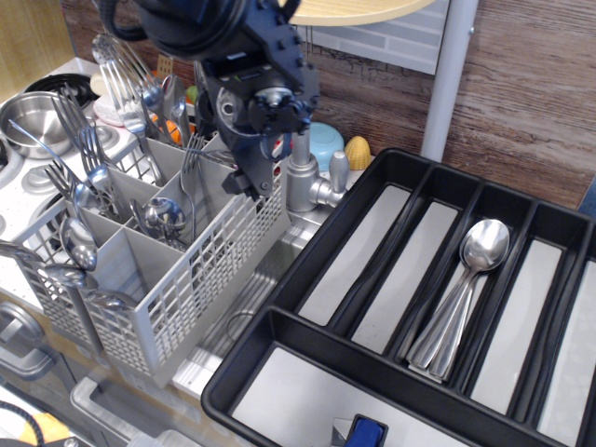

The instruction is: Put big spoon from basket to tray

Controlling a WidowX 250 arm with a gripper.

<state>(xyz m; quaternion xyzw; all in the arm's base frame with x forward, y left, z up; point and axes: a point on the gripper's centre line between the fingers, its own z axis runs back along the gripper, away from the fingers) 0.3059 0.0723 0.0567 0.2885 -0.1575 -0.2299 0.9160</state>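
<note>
Black tool (244, 182) over light grey lattice plastic basket (154, 256)
Tool state could not be told; shiny steel big spoons (463, 293) lay in black slotted tray (372, 368)

Pale counter (279, 265) with grey basket (177, 289) left, black tray (372, 368) right, steel pot (28, 116) far left.

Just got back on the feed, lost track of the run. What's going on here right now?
The robot arm is down over the grey basket of cutlery, its gripper at the back right compartment, near the faucet. Whether it has gripped anything, I cannot tell; the fingertips are hidden among the cutlery. The black tray on the right already holds a few spoons stacked in one slot. The other long slots look empty.
</note>
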